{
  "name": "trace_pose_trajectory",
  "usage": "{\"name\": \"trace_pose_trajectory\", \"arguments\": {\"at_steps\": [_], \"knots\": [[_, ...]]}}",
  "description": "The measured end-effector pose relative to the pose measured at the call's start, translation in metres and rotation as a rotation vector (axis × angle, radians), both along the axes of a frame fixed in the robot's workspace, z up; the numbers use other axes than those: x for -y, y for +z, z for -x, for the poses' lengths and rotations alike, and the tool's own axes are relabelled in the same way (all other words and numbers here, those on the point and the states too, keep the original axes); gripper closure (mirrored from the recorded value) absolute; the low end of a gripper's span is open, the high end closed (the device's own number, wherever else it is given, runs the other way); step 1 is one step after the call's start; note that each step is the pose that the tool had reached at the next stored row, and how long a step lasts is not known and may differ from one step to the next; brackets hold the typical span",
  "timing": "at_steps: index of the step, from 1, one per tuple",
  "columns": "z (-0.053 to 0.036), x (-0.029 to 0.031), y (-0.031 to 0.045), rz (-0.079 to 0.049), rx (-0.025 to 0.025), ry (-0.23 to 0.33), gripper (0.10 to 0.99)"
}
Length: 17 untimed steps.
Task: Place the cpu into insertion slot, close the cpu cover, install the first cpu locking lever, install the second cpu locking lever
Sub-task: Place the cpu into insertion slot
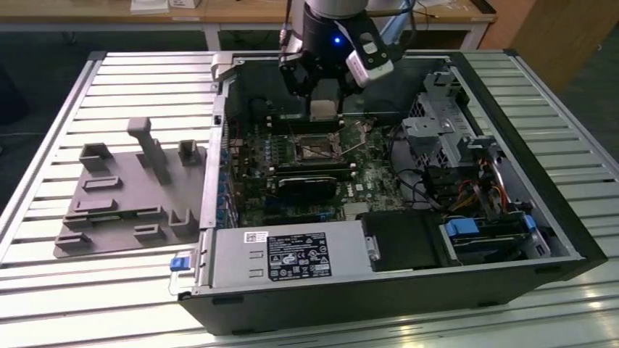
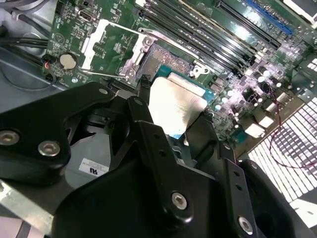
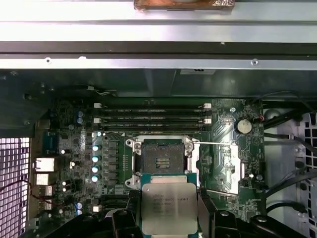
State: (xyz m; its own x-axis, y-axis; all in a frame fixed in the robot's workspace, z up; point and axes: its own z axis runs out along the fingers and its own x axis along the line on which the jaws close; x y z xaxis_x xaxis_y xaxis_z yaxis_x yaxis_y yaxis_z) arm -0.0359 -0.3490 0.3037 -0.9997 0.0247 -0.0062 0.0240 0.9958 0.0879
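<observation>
The fingers [image 3: 206,213] are clamped on two opposite edges of the cpu [image 3: 168,208], its silver top showing in both wrist views. The cpu is held in the air near the insertion slot [image 3: 162,159], apart from it. The slot lies bare, and the cpu cover [image 3: 218,166] is swung open just beside it.

The desk [image 1: 106,312] is a pale metal top built of long parallel slats with dark grooves between them, running across the exterior view. A black computer case [image 1: 387,293] lies on its side on the slats, open side up, taking up the middle and the exterior view's right. Just beside the case, toward the exterior view's left, a flat grey fixture plate [image 1: 97,217] rests on the slats, with several upright grey blocks and brackets rising from it.
</observation>
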Motion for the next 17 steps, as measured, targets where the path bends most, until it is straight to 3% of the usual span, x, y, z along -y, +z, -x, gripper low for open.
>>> {"name": "trace_pose_trajectory", "arguments": {"at_steps": [8, 17], "knots": [[0.0, -0.0001, -0.0108, 0.001, 0.0, -0.004, 0.545], [0.0, -0.0001, -0.0158, 0.001, -0.0002, -0.161, 0.545]]}}
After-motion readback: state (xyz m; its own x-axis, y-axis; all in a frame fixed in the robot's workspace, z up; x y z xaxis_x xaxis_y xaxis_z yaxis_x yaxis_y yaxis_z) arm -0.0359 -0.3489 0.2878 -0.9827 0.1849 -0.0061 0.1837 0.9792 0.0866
